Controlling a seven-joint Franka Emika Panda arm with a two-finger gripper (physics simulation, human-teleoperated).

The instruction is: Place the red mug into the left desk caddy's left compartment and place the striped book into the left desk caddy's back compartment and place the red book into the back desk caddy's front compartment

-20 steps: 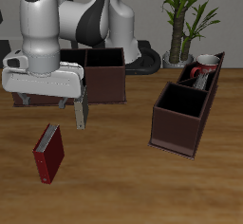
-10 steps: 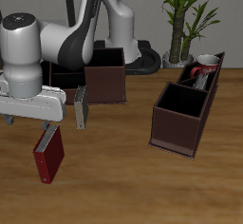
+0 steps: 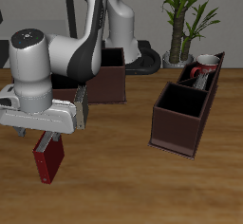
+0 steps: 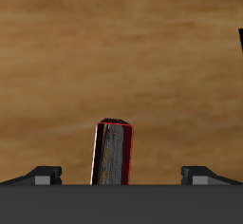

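My claw [image 3: 45,135] hangs wrist-down, fingers spread wide and unclenched, straddling the upright red book [image 4: 113,152] directly beneath.

A white arm [image 3: 71,47] of rounded cylindrical links with black joint sections, ending in a light grey gripper [image 3: 47,125] with dark fingertips [image 4: 45,177]

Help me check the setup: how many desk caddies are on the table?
2. One desk caddy holds the red mug near the plant; the other caddy sits farther back by the robot's base, partly hidden by the arm.
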